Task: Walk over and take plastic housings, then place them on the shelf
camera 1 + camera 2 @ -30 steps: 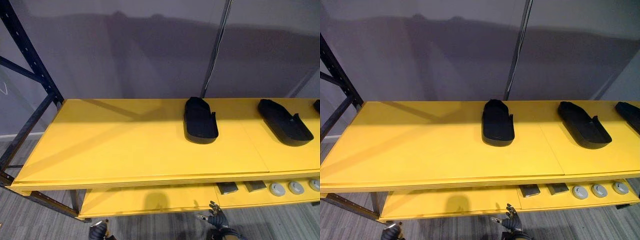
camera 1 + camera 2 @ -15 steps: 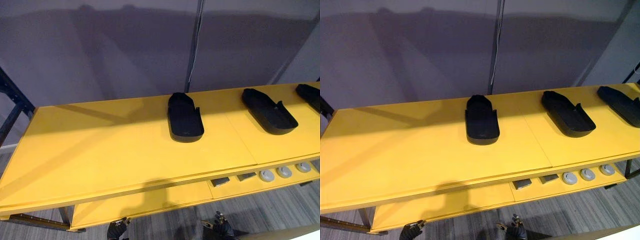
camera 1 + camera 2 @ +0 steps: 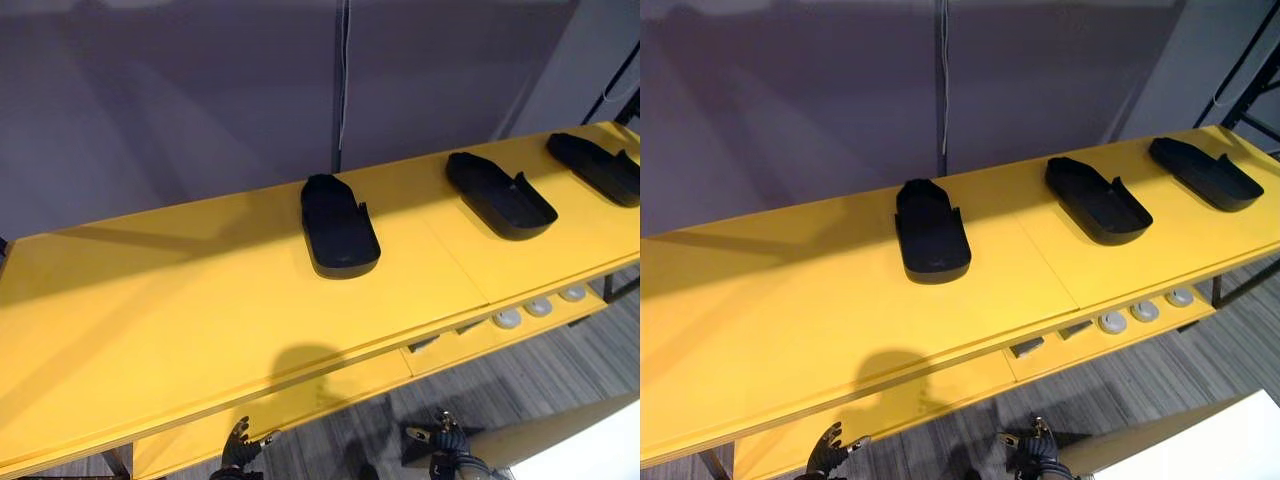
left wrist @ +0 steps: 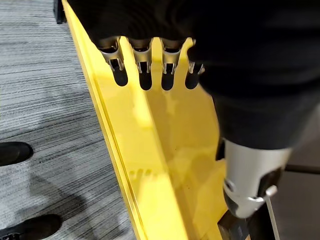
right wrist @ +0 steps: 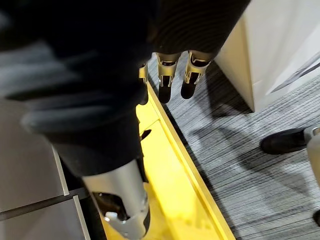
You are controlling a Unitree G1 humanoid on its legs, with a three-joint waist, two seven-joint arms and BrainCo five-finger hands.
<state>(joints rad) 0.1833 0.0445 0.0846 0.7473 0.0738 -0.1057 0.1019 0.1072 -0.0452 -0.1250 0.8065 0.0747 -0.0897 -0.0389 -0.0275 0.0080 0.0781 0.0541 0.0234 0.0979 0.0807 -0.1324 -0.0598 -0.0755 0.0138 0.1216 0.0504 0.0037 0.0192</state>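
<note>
Left hand (image 3: 240, 448) nearer front edge of lower shelf (image 3: 330, 388)

The shelf (image 3: 200, 300) is smooth, with a soft sheen, and dim reflections lie on it. The housings (image 3: 340, 228) are black plastic, mostly matt. The floor (image 4: 45, 100) looks rough and streaked grey. The left hand (image 3: 240, 452) has shiny metal fingers (image 4: 142, 54) and a matt ribbed cover.

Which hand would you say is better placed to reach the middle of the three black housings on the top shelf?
Right, probably. The middle housing lies to the robot's right, nearer the right hand; the left hand hangs farther off. Both are open, empty and below the top shelf.
</note>
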